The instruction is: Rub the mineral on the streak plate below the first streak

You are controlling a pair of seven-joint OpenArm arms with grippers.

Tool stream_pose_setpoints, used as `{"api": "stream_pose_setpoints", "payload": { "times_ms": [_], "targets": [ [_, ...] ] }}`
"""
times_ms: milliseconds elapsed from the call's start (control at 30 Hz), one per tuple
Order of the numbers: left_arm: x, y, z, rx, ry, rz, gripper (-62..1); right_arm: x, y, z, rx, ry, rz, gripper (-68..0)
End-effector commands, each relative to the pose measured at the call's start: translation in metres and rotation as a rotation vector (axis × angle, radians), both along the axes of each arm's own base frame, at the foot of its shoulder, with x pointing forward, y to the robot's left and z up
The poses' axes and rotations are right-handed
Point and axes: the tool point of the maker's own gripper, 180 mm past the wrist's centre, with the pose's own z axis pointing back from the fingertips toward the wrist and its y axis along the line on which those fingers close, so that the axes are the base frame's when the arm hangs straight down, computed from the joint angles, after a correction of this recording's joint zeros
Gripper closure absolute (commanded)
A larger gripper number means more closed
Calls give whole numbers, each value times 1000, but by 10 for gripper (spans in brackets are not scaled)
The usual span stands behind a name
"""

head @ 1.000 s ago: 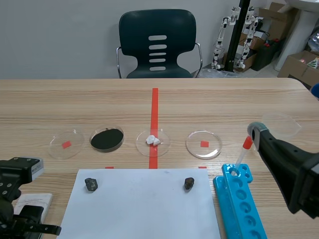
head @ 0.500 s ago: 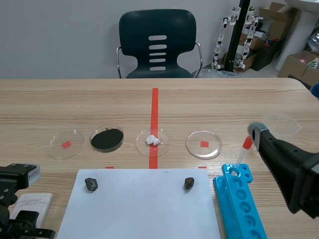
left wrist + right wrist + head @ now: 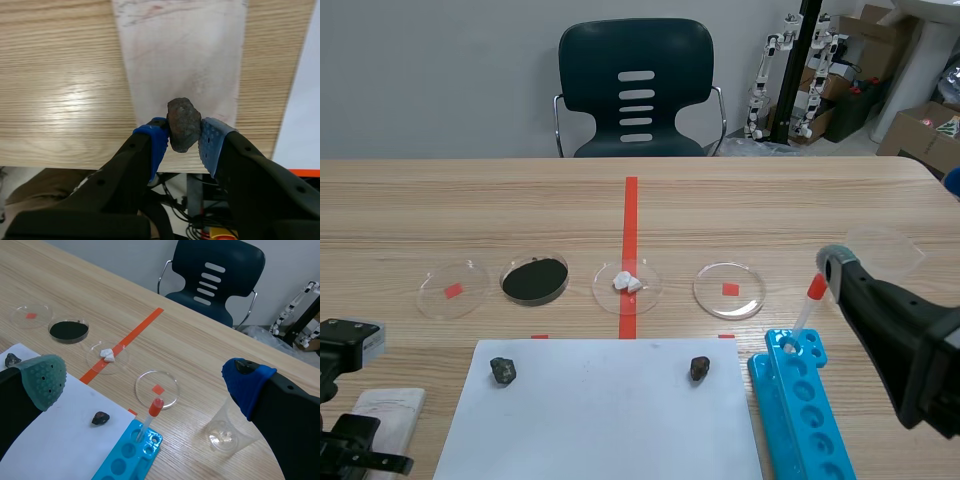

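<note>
Although the scene view cuts off most of the left gripper [image 3: 183, 142] at the near left corner of the light wooden table [image 3: 770, 210], the left wrist view shows it well: its two blue pads pinch a dark grey-brown lumpy mineral [image 3: 183, 124] between them. The mineral is over the near end of the white rectangular streak plate [image 3: 185, 55]. Whether it touches the plate or hangs just above it, I cannot tell. At the far end of the plate there is a faint reddish streak [image 3: 150, 9], hard to make out. In the scene view the arm hides part of the plate.

Beside the plate lies one large white paper sheet [image 3: 600, 410], with two small dark rocks on it, one at its far left [image 3: 501, 371] and one at its far right [image 3: 699, 368]. With the held one, that makes three rocks.

To the right of the sheet stands one bright blue plastic tube rack [image 3: 800, 410], with one thin dropper with a red bulb [image 3: 808, 305] in its far hole. The right gripper [image 3: 146, 380] hovers over this side, its fingers spread wide with nothing between them.

Farther away there is a row of four round clear dishes: one with a red square [image 3: 452, 288], one with black powder [image 3: 534, 280], one with white pieces [image 3: 627, 283], and one more with a red square [image 3: 729, 289]. One clear plastic cup [image 3: 885, 250] stands at the far right. Behind the table is one dark green chair [image 3: 636, 90].
</note>
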Motion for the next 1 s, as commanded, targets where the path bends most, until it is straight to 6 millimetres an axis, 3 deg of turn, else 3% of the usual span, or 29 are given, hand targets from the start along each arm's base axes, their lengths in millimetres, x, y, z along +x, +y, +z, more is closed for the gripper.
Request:
{"api": "stream_pose_setpoints", "payload": {
  "times_ms": [0, 267, 767, 967],
  "targets": [
    [4, 3, 3, 16, -13, -9, -113, 3, 3, 12, 13, -40, 6, -679],
    [3, 19, 6, 108, -7, -8, -113, 3, 3, 12, 13, -40, 6, -679],
    [3, -32, 2, -183, -11, 15, -113, 3, 3, 12, 13, -40, 6, -679],
    [6, -38, 2, -222, -29, 30, -113, 3, 3, 12, 13, -40, 6, -679]
  ]
}}
